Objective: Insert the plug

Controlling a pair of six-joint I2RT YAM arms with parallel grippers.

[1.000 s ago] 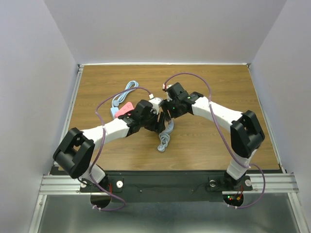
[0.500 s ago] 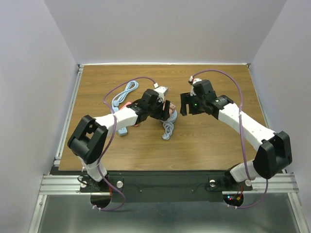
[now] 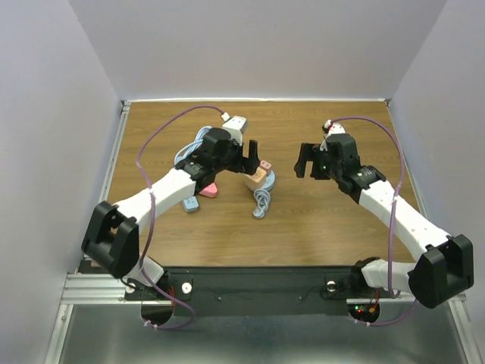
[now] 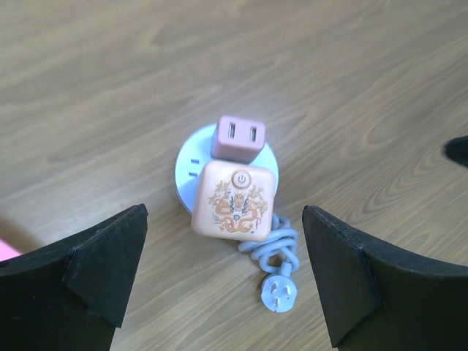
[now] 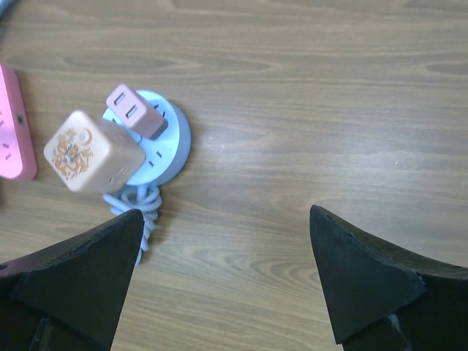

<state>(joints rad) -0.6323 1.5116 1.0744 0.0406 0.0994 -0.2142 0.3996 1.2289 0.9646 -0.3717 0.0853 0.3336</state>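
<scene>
A round light-blue socket base point(image 4: 191, 164) lies on the wooden table. A small pink plug point(image 4: 238, 139) and a peach cube adapter with a dragon print point(image 4: 235, 201) sit plugged into its top. The base's grey cord, coiled, ends in a white three-pin plug point(image 4: 279, 292) lying loose on the table. My left gripper point(image 4: 225, 285) is open and empty above them. My right gripper point(image 5: 227, 278) is open and empty, to the right of the base point(image 5: 172, 142). In the top view both the left gripper point(image 3: 251, 157) and the right gripper point(image 3: 304, 162) hang apart from the adapter point(image 3: 255, 179).
A pink power strip point(image 3: 211, 187) and a long light-blue one point(image 3: 189, 203) lie left of the base. A coiled light-blue cable point(image 3: 198, 140) lies behind my left arm. The pink strip shows at the left edge of the right wrist view point(image 5: 14, 124).
Both grippers were close together over the socket base a second ago. They have let go and pulled away, the left toward the back, the right to the right. The adapter and pink plug stay on the base.
</scene>
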